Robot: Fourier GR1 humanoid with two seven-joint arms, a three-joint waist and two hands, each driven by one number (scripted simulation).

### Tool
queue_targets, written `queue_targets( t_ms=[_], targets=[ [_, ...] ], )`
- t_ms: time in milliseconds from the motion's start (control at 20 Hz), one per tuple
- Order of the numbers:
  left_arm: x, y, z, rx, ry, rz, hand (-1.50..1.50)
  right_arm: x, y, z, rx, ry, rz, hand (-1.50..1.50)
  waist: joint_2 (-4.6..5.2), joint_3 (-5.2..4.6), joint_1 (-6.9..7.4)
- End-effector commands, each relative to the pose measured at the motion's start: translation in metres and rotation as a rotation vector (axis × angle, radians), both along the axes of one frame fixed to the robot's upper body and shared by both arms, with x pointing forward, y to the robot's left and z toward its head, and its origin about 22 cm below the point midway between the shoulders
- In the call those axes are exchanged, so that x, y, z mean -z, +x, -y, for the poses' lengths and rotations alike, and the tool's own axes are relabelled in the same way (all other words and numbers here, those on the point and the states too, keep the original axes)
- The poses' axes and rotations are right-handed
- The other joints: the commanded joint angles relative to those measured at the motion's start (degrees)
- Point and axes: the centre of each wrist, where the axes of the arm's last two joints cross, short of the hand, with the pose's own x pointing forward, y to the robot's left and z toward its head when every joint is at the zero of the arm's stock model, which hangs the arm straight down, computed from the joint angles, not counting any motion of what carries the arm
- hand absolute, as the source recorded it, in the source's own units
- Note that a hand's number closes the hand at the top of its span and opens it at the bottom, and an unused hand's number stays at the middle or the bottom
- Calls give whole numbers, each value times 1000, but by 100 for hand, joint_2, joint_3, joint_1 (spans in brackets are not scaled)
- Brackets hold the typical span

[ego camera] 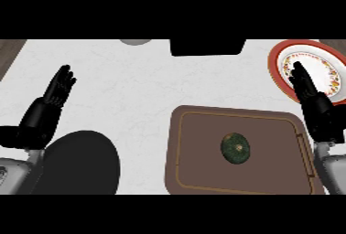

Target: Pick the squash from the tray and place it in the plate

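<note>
Squash (pixel 235 147) on tray (pixel 202 137) (plate (pixel 278 51) apart)

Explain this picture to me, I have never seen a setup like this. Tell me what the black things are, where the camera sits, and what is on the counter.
The camera sits at a humanoid robot's head, looking steeply down at a pale kitchen counter. The black shapes are its two hands on grey forearms, coming in from the lower edge. The left hand and the right hand are both open with straight fingers and hold nothing. On the counter lies a brown tray with a dark green squash in its middle. At the upper right is a red-rimmed patterned plate, partly behind the right hand. The squash is meant to go onto that plate.
</note>
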Motion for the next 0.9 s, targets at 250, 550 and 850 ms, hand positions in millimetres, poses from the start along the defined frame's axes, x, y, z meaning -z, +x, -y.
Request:
queue_targets(
  t_ms=[250, 550, 850],
  targets=[
    [101, -59, -1, -230, -166, -562, 0, -85, -13, 35, 141, 42, 372, 150, -98, -129, -149],
    [104, -55, 30, -156, -250, -596, 0, -18, -63, 42, 580, -110, 380, -150, -85, -122, -216],
    [102, -64, 51, -125, -244, -583, 0, -32, -117, 39, 465, -128, 385, -150, -60, -121, 17]
  ],
)
